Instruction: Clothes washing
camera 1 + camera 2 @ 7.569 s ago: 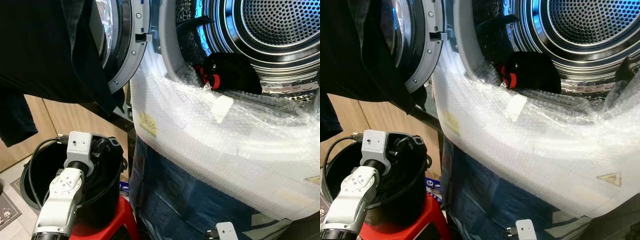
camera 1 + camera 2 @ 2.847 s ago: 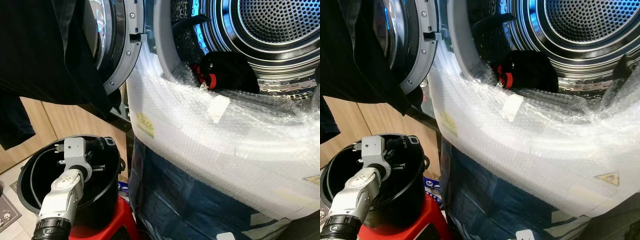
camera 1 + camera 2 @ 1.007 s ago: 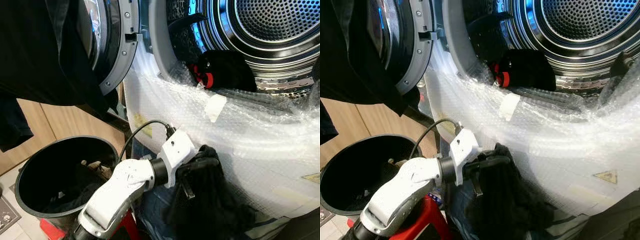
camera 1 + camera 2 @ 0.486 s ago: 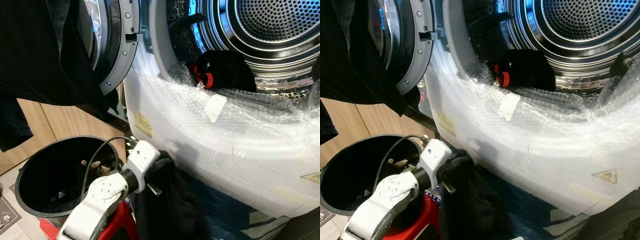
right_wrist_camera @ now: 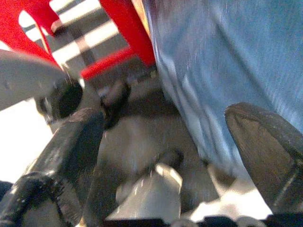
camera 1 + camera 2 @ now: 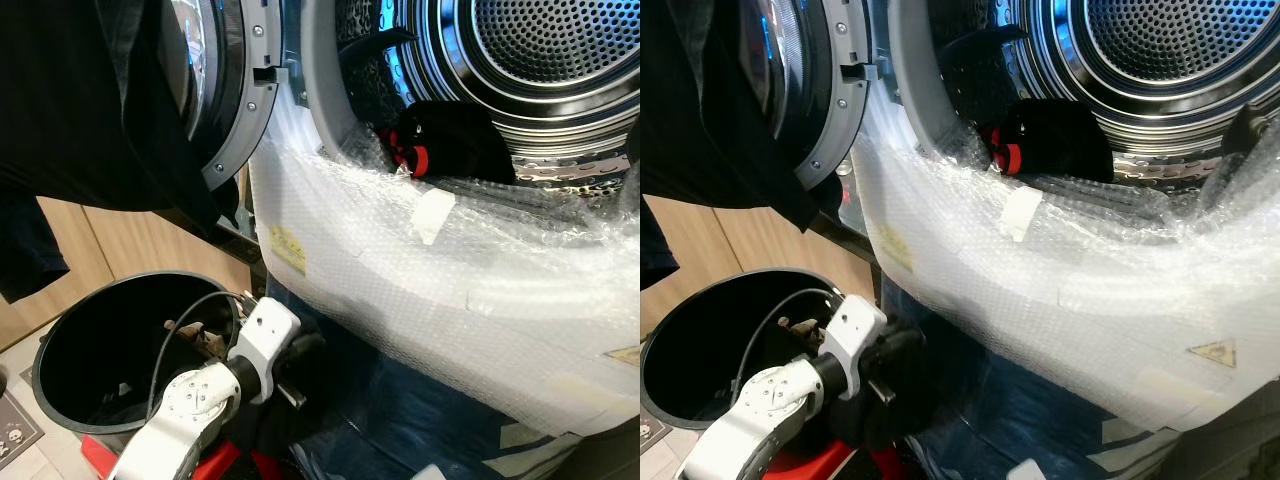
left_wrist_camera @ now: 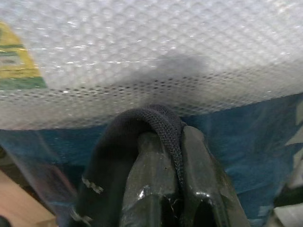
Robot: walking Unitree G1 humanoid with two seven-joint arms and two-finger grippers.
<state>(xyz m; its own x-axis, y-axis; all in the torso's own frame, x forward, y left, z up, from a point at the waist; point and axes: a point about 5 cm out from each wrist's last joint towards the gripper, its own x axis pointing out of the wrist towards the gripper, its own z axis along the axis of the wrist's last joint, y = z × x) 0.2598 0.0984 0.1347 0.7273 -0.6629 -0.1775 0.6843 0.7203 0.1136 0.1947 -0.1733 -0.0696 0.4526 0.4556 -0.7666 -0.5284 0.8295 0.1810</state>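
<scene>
My left gripper (image 6: 300, 352) is low between the black bucket (image 6: 60, 345) and the washing machine's bubble-wrapped front (image 6: 420, 280). It is shut on a black garment (image 6: 898, 385) that hangs down from it. In the left wrist view, dark knit cloth (image 7: 158, 124) is pinched between the two fingers (image 7: 150, 189), close to the bubble wrap. The open drum (image 6: 545, 60) holds another black garment with red trim (image 6: 450, 140) at its lip. My right gripper (image 5: 165, 142) hangs low with its fingers wide apart and nothing between them.
The machine's door (image 6: 240, 90) stands open to the left, with dark clothing (image 6: 80, 110) draped over it. The bucket sits on a red stool (image 6: 100, 462). A blue cover (image 6: 420, 425) wraps the machine's lower front. Wooden cabinets (image 6: 110, 250) stand behind the bucket.
The left gripper, raised against the machine's front with the black garment a second ago, has dropped down and back toward the bucket, still holding it.
</scene>
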